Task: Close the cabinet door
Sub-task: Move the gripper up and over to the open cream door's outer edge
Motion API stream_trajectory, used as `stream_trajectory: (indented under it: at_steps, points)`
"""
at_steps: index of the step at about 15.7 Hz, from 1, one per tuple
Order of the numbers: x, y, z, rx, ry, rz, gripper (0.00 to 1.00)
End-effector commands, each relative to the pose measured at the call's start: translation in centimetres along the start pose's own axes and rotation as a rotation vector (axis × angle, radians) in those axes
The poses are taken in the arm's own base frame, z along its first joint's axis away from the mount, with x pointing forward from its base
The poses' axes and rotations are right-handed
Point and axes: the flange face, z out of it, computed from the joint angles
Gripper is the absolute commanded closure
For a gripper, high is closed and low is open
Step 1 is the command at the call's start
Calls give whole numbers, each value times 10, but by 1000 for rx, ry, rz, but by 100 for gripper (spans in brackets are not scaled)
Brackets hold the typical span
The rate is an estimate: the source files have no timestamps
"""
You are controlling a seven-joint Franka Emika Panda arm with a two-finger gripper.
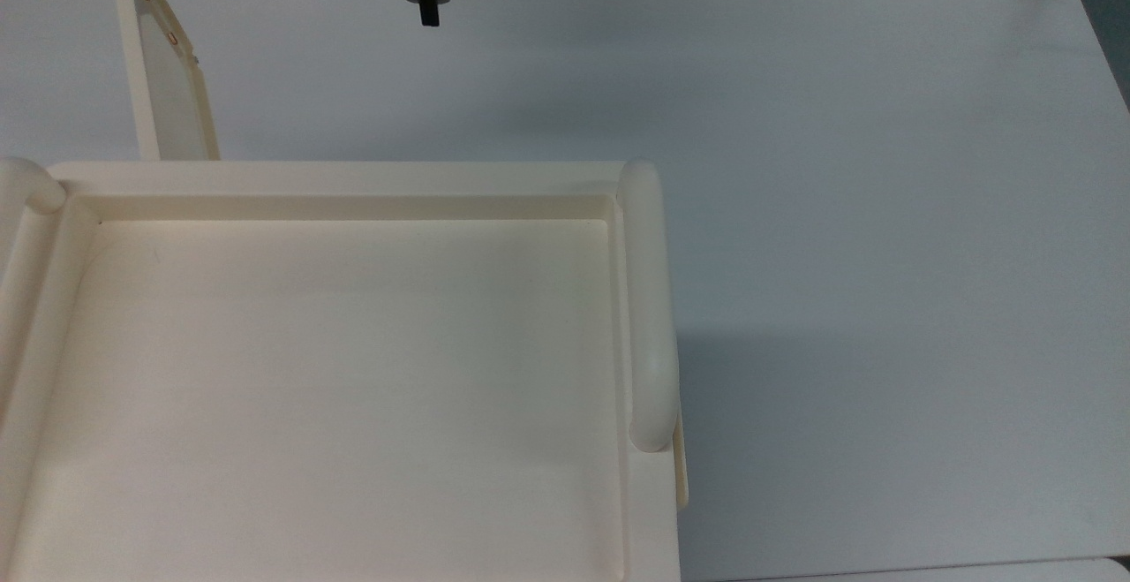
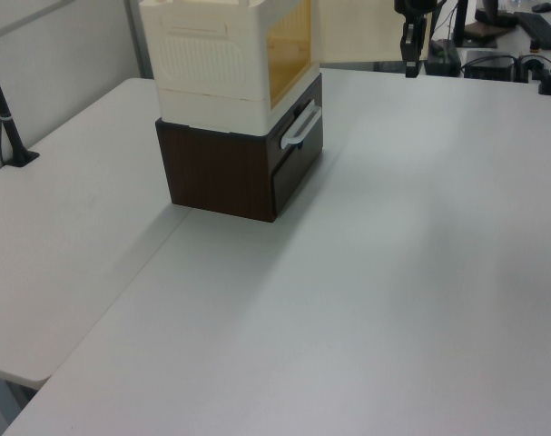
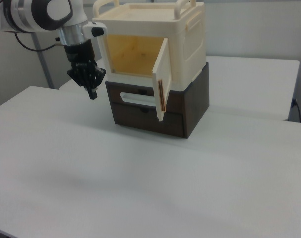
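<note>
The cabinet (image 3: pixel 155 34) is cream all over — its tray-like top (image 1: pixel 335 370) and rounded side rails (image 1: pixel 649 299) the same pale tone. Its open inside (image 3: pixel 133 57) shows a warm yellow-orange. The cabinet door (image 3: pixel 161 84) is cream with a paler middle, and reddish-brown marks run down its edge. One side wall (image 2: pixel 207 54) carries a pattern of fine vertical ribs. Under the cabinet sits a dark brown wood-grain base (image 2: pixel 225 173) with a white handle (image 2: pixel 300 125). The worktop (image 1: pixel 839 167) is plain white-grey. The pincer (image 3: pixel 92 91) is black, on an arm (image 3: pixel 41 12) of white with black bands and a silver-grey collar.
</note>
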Motion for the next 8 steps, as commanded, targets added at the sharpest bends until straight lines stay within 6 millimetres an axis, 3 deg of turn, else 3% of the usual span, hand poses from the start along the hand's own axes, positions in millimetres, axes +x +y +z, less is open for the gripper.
stream_trajectory:
  at_steps: [1,8]
  points:
    - [-3,25,-20,17,62,19,100]
    - [-14,81,-80,7,190,119,100]
